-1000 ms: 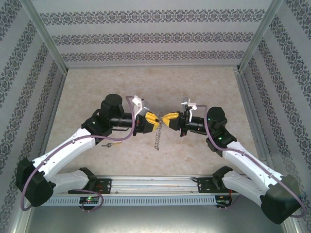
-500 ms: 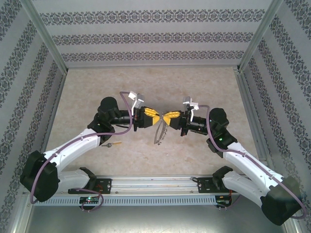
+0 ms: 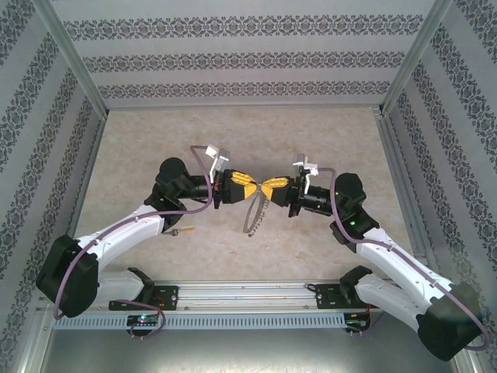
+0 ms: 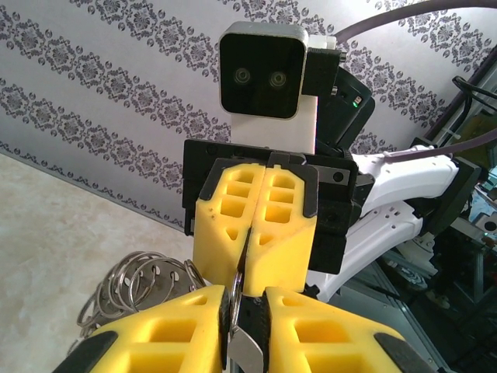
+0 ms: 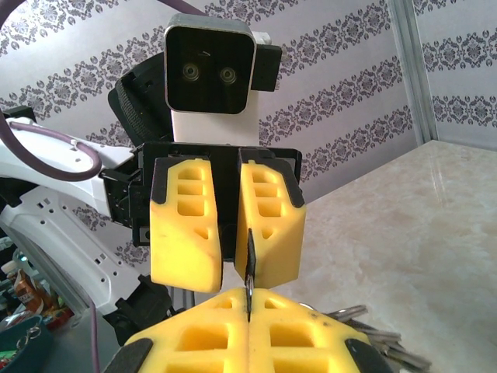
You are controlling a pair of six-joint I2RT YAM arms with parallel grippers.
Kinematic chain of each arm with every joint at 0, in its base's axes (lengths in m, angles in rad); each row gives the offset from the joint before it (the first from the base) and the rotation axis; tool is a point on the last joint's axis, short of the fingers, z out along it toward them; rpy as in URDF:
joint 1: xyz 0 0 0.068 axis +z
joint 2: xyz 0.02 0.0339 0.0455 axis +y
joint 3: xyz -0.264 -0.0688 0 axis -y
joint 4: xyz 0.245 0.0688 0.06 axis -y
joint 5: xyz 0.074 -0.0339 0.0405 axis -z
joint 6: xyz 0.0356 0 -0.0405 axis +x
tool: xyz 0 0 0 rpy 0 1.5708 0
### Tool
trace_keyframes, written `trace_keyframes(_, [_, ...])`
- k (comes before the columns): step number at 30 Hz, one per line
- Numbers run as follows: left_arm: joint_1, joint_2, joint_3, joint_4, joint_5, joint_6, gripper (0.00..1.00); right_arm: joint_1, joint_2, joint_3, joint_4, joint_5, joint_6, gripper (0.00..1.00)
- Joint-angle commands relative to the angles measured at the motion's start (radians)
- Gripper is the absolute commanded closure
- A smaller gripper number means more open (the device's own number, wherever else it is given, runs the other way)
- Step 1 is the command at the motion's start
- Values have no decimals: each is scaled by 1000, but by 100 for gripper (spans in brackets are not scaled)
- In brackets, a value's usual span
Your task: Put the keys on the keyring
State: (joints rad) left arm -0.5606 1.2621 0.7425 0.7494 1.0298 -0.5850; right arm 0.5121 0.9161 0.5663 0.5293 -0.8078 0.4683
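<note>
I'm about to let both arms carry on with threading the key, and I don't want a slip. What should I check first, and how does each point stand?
1. Jaws of the right gripper shut on the keyring: ok.
2. Jaws of the left gripper closed on a thin metal part, seemingly the keyring too: ok.
3. The keyring hangs below the two meeting grippers: ok.
4. Ring split opened enough for a key: cannot tell.
5. The key held in a gripper: not ok; it lies on the table beside the left arm.
</note>
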Motion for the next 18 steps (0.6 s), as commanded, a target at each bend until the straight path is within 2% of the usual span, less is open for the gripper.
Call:
trace_keyframes(1, [5, 9, -6, 77, 41, -22, 80, -15, -10, -3, 65, 18, 4, 100])
trace_keyframes(18, [-11, 31, -9, 87, 58, -18, 78, -14, -6, -3, 71, 27, 6, 100])
